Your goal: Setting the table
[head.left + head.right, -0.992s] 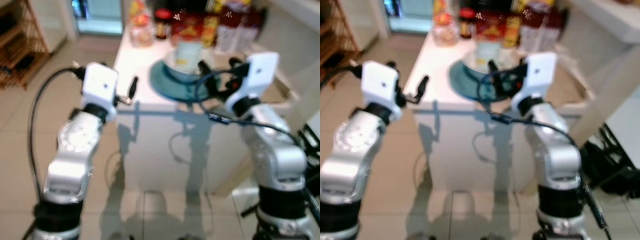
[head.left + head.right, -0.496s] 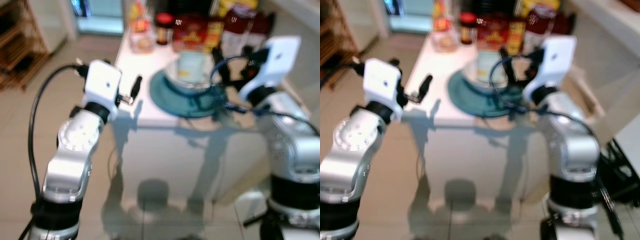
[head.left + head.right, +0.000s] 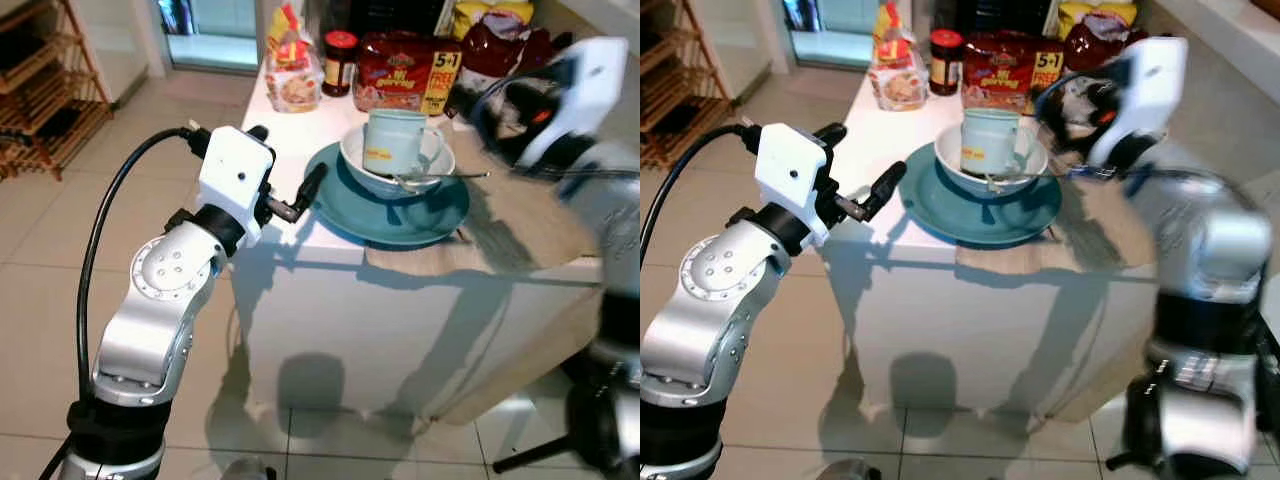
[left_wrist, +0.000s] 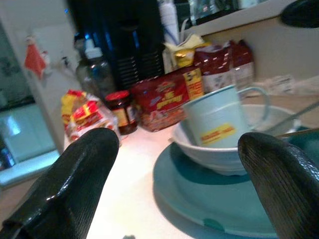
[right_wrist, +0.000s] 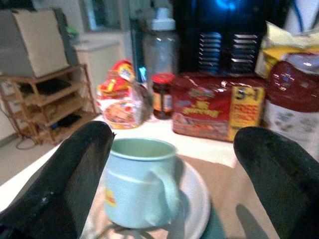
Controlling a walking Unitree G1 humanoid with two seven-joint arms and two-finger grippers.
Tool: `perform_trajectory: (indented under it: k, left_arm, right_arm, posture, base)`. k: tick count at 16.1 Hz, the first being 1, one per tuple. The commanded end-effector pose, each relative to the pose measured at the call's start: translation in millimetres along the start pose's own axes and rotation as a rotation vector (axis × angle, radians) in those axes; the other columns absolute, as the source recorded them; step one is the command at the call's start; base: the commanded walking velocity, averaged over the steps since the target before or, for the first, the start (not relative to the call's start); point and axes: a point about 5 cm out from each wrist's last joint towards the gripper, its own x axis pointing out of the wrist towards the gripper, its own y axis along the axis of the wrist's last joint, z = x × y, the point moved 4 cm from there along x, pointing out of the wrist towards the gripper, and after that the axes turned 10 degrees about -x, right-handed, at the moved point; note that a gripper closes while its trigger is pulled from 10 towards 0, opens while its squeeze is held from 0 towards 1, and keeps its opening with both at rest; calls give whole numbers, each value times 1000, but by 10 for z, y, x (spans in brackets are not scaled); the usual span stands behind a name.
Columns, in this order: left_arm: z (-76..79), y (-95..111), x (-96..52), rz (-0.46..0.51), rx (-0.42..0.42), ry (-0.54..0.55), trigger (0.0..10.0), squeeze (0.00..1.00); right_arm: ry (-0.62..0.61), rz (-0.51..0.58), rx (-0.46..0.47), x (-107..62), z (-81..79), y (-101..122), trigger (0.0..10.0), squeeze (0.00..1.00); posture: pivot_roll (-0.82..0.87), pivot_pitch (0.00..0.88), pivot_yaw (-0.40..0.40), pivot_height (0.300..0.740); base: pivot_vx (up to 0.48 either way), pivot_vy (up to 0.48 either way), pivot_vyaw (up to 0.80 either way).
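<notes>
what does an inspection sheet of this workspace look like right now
surface: white table, tan mat on its right part
job's things: pale green mug and spoon in white bowl, bowl on teal plate
clutter: bread bag, dark jar, red packet along the far edge
end effectors: left end effector open at the plate's left rim; right end effector open, facing the mug
cables: black cable looping from left arm
surroundings: wooden rack, tiled floor
</notes>
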Motion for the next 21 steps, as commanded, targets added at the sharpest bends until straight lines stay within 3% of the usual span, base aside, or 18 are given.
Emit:
perform_trajectory:
  k: [1,2,3,4,6,8,12,17,19,21]
  left_arm:
    - [104,53,26,8,3,-60,10000,0]
    - [123,58,34,5,4,-75,10000,0]
    - [150,53,36,-3,9,-96,10000,0]
    - [168,53,35,-8,13,-111,10000,0]
    - [240,40,37,-41,19,-167,10000,0]
    - [297,43,36,-52,17,-208,10000,0]
    - [318,73,42,-54,9,-225,10000,0]
    - [335,82,-6,-68,11,-249,10000,0]
    - [340,82,-10,-71,11,-254,10000,0]
    - [347,82,-10,-75,10,-260,10000,0]
  right_arm:
    - [11,-49,37,49,117,-40,10000,1000]
    - [26,-83,40,109,131,-101,10000,1000]
    - [66,-131,21,173,88,-204,10000,690]
    - [83,-170,2,214,68,-285,10000,0]
    - [158,-237,51,326,-25,-475,10000,0]
    - [130,-271,65,438,1,-582,10000,0]
    - [215,-245,89,571,-107,-519,10000,0]
    - [258,-226,33,581,-19,-362,10000,0]
    - [268,-235,16,544,45,-355,4353,0]
    - [262,-244,22,513,106,-353,0,0]
  posture:
    - [80,24,-65,740]
    - [83,28,-63,740]
    - [83,28,-63,740]
    - [87,32,-64,740]
    - [89,34,-62,740]
    - [94,36,-61,740]
    - [108,39,-59,740]
    - [119,41,-68,740]
    - [116,41,-67,740]
    - [113,38,-64,740]
  base:
    - [0,0,0]
    - [0,0,0]
    - [0,0,0]
    - [0,0,0]
    - [0,0,0]
    - [0,0,0]
    - [0,0,0]
    - [0,0,0]
    - [0,0,0]
    - [0,0,0]
